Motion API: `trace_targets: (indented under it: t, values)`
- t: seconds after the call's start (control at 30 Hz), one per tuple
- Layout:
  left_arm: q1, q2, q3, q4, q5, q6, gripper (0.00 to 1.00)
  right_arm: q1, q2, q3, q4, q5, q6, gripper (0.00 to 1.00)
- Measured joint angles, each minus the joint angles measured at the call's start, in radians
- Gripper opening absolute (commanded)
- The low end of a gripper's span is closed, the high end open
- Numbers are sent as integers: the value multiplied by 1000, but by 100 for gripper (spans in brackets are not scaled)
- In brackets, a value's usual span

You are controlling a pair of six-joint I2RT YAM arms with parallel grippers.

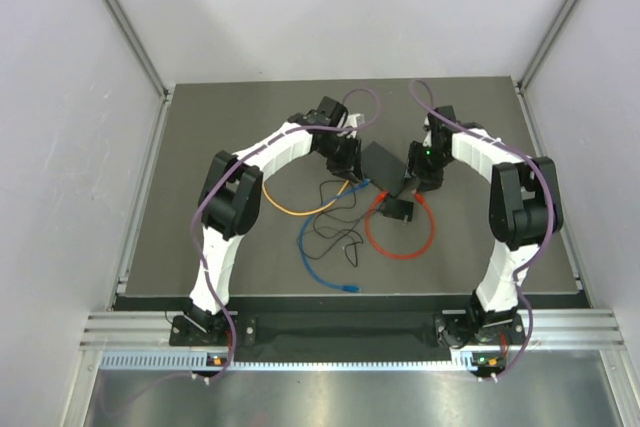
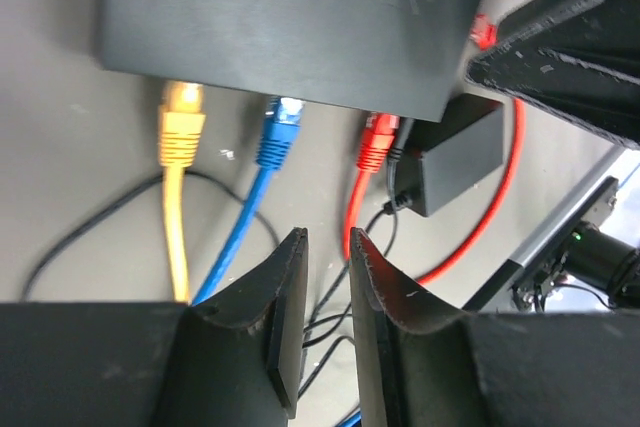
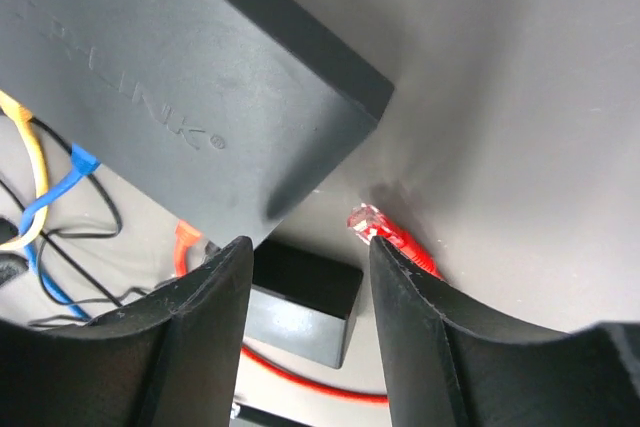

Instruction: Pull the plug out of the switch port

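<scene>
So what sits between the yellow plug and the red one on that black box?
The blue plug, plugged into the switch; the left wrist view shows it.

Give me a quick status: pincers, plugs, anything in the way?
Left pincer barely open, empty; right pincer open, empty. Flat matte-black switch box: yellow plug, blue plug, red plug all seated. Small black adapter block crowds red plug.

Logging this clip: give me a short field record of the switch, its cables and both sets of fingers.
switch: flat on the table, three sockets in use
plugged in: yellow plug, blue plug, red plug
loose red plug: on the table beside the switch
power adapter: next to the red plug
left fingers: narrowly apart, empty, short of the plugs
right fingers: apart, empty, near a switch corner
</scene>
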Motion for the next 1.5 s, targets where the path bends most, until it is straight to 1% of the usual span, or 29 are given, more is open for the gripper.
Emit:
trace_targets:
  t: [0.2,0.33,0.47,0.53,0.6,0.77,0.83,0.93,1.0,1.1,1.2,1.23,1.3,1.37,1.5]
  values:
    - [18,4,17,-31,-34,-1,30,-2,19,11,32,-48,6,50]
    - [29,41,93,-51,-57,-5,28,-13,98,59,59,-91,33,48]
    - [45,137,207,-56,-72,-12,27,-37,153,121,54,-139,63,48]
    - [55,188,237,-51,-77,-13,27,-52,182,154,62,-156,74,48]
    - [67,234,272,-61,-40,-23,27,-68,200,178,66,-171,83,48]
    - [78,275,344,-52,-31,-28,27,-111,270,281,72,-187,85,51]
    - [77,277,348,-40,-35,-32,28,-119,315,355,52,-192,76,52]
    - [77,277,348,-25,-39,-36,29,-126,324,383,51,-187,71,53]
    - [77,277,346,-20,-39,-42,29,-126,299,355,63,-188,75,54]
    - [76,271,328,-3,-35,-55,30,-126,192,215,78,-195,89,54]
    - [77,241,277,30,-32,-62,36,-126,60,62,97,-212,109,54]
    - [76,229,259,33,-32,-64,40,-126,21,22,107,-220,114,54]
    - [72,219,246,32,-31,-68,42,-126,-38,-40,137,-245,122,52]
    - [67,214,246,39,-29,-70,44,-126,-68,-84,177,-279,129,49]
    - [40,211,252,67,-22,-74,42,-122,-69,-146,245,-327,154,45]
